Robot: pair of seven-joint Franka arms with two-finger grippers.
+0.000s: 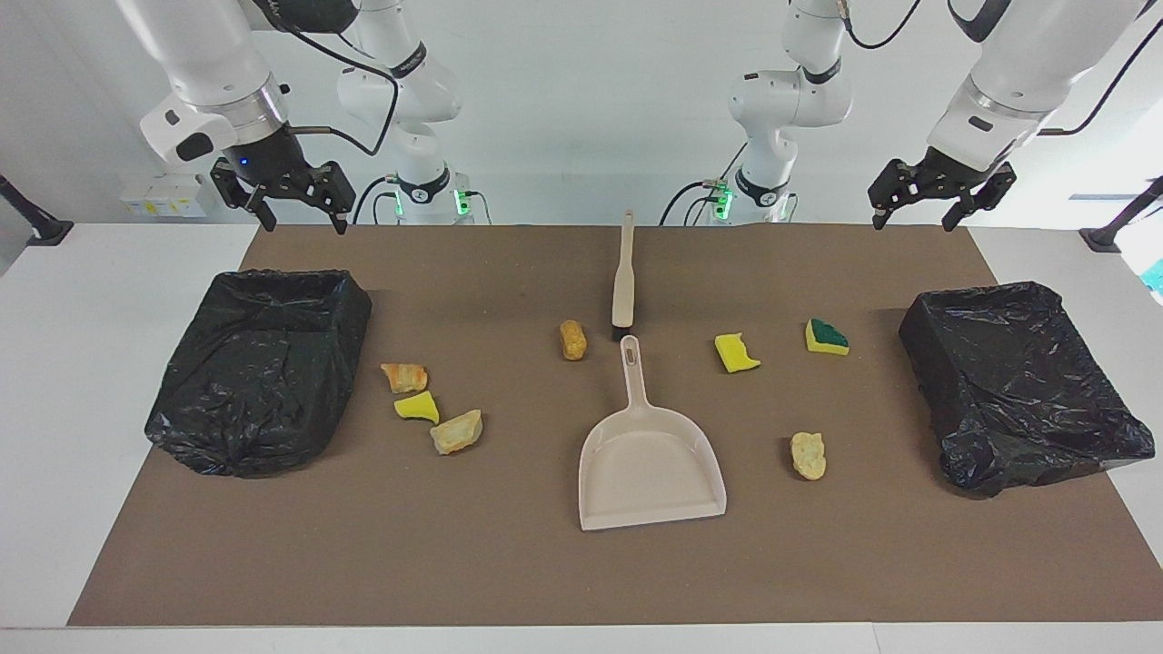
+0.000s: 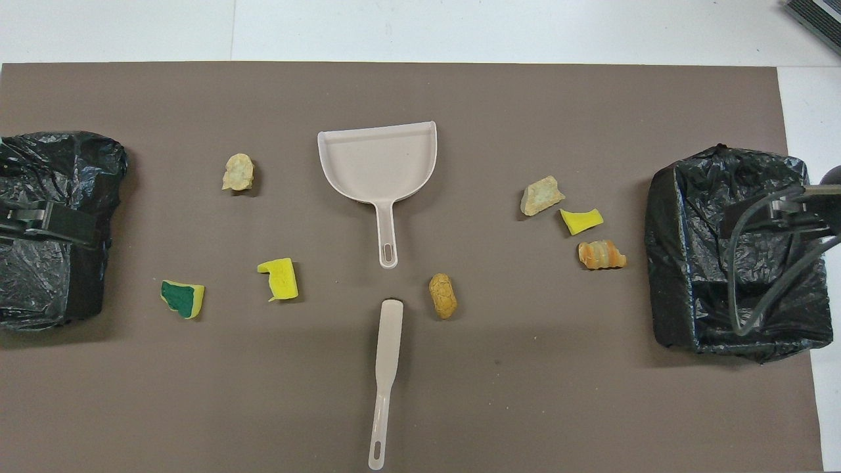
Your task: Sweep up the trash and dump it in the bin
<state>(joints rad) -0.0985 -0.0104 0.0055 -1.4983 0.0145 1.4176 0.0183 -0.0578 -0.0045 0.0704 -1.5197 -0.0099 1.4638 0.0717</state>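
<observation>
Several foam chunks lie on the brown mat. An orange one (image 1: pixel 404 376), a yellow one (image 1: pixel 417 407) and a tan one (image 1: pixel 456 432) lie beside the bin at the right arm's end. A brown one (image 1: pixel 572 339) lies beside the brush. A yellow one (image 1: pixel 736 352), a yellow one with a green face (image 1: pixel 826 336) and a pale one (image 1: pixel 808 454) lie toward the left arm's end. My right gripper (image 1: pixel 300 213) hangs open and empty, high over its bin. My left gripper (image 1: pixel 913 218) hangs open and empty near its bin.
A beige dustpan (image 1: pixel 650 463) lies mid-mat, handle toward the robots. A beige brush (image 1: pixel 623 272) lies in line with it, nearer to the robots. Black-bagged bins stand at the right arm's end (image 1: pixel 259 363) and the left arm's end (image 1: pixel 1022 381).
</observation>
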